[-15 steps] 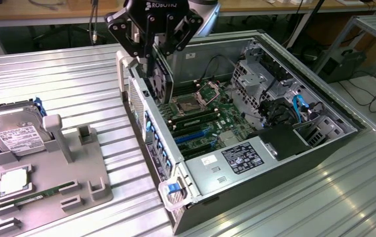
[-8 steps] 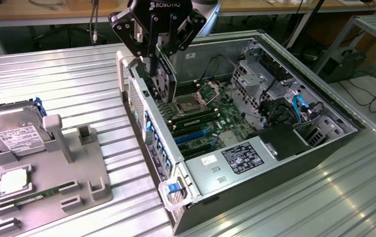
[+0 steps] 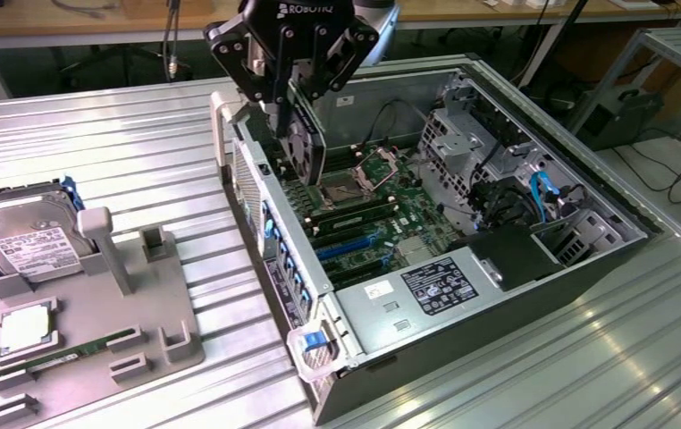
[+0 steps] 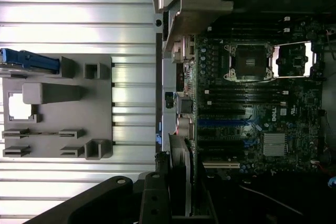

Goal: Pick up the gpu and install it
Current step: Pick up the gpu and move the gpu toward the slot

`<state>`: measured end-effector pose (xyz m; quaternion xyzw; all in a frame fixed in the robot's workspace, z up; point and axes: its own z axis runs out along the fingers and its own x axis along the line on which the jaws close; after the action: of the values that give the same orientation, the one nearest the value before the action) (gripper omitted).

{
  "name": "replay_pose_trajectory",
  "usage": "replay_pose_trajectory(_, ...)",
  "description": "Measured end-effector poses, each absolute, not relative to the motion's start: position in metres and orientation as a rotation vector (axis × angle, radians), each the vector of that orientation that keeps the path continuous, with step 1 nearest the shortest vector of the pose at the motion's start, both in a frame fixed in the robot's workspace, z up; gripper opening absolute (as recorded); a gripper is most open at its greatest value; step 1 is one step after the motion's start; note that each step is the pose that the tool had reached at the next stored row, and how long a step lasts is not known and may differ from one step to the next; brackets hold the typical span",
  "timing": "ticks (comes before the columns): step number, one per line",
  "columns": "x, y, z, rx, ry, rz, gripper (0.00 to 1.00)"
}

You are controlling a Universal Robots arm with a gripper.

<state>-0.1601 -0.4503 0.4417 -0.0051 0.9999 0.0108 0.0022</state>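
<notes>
The gpu [image 3: 302, 134] is a thin dark card that hangs upright over the open computer case [image 3: 579, 259]. My gripper [image 3: 290, 94] is shut on its upper edge. The card's lower end sits well above the motherboard [image 3: 371, 210], near the case's rear wall and the CPU socket [image 3: 343, 189]. The blue expansion slots [image 3: 343, 248] lie further toward the case's front end. In the wrist view the gpu [image 4: 181, 177] appears edge-on between my fingers [image 4: 152, 203], with its silver bracket end over the board's edge beside the blue slots [image 4: 223, 123].
A grey fixture tray [image 3: 168, 308] lies on the slatted metal table at the exterior view's left. It carries a hard drive [image 3: 25, 237], a CPU [image 3: 25, 326] and a RAM stick [image 3: 66, 356]. Drive cages and cables [image 3: 543, 192] crowd the case's far side.
</notes>
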Motion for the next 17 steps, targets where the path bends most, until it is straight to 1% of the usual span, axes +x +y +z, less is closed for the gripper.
replay_pose_trajectory(17, -0.148, -0.450, 0.441, -0.016, 3.135, 0.034, 0.28)
